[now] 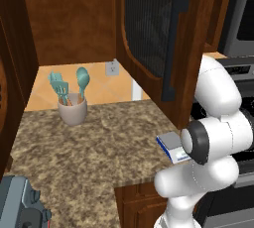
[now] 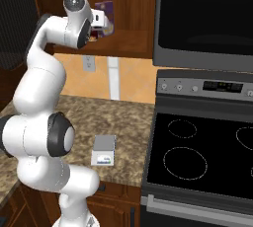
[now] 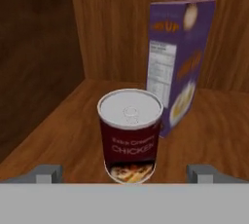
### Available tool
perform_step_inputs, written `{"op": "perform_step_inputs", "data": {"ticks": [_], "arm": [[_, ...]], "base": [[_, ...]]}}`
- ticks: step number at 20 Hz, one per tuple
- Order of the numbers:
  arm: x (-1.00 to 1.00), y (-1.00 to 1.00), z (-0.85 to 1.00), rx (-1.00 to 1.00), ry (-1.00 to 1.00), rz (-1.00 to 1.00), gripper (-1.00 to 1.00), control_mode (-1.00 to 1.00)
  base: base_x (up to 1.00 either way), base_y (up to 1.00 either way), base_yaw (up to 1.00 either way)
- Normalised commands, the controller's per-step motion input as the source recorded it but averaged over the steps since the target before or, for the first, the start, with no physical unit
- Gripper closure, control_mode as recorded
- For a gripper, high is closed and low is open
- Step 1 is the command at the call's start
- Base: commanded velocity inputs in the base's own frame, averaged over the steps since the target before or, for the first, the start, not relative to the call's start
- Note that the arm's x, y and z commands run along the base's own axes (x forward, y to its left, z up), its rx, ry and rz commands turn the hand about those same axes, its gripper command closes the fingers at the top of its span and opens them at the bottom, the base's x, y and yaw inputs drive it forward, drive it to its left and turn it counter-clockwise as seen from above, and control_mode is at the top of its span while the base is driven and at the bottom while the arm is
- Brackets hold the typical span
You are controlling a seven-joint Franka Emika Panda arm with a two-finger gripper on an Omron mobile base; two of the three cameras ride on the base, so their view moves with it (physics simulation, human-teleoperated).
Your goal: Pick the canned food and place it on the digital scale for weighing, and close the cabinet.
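- Brown-speckled granite is covering the counter (image 1: 94,142), which is running from a wood side panel at its left end to a black glass-top stove (image 2: 197,162) at its right end.
- Near the counter's back edge, toward the left, a beige utensil cup (image 1: 72,109) is standing upright and holding teal utensils (image 1: 69,85).
- At the counter's front right corner, just beside the stove, the digital scale (image 2: 104,150) is lying flat, its grey platform bare and its white display panel facing the front edge.
- Above the counter the dark brown cabinet (image 1: 158,43) is standing open, its door swung out toward the robot with the ribbed panel and the long dark bar handle (image 1: 173,48) showing.
- The white arm is reaching up into the cabinet, and the gripper (image 3: 125,172) is sitting low over the wooden shelf (image 3: 58,135) with its jaws spread wide and grasping nothing.
- The canned food (image 3: 130,135), a dark red chicken can with a pale silvery top, is standing upright on the shelf ahead of the two fingertips (image 3: 47,173), with a clear gap on each side.
- Just behind the can and to its right in the hand view, a purple cereal box (image 3: 180,62) is standing upright near the cabinet's back wall.
- A black microwave (image 2: 205,21) is hanging above the stove.
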Motion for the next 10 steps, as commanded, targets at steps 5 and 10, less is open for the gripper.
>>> {"op": "perform_step_inputs", "data": {"ticks": [5, 10], "arm": [[0.37, 0.12, -0.14, 0.0, 0.0, 0.0, -1.0, -1.0], [0.32, 0.01, -0.04, 0.0, 0.0, 0.0, -1.0, -1.0]], "base": [[0.0, 0.0, 0.0], [0.0, 0.0, 0.0]]}}
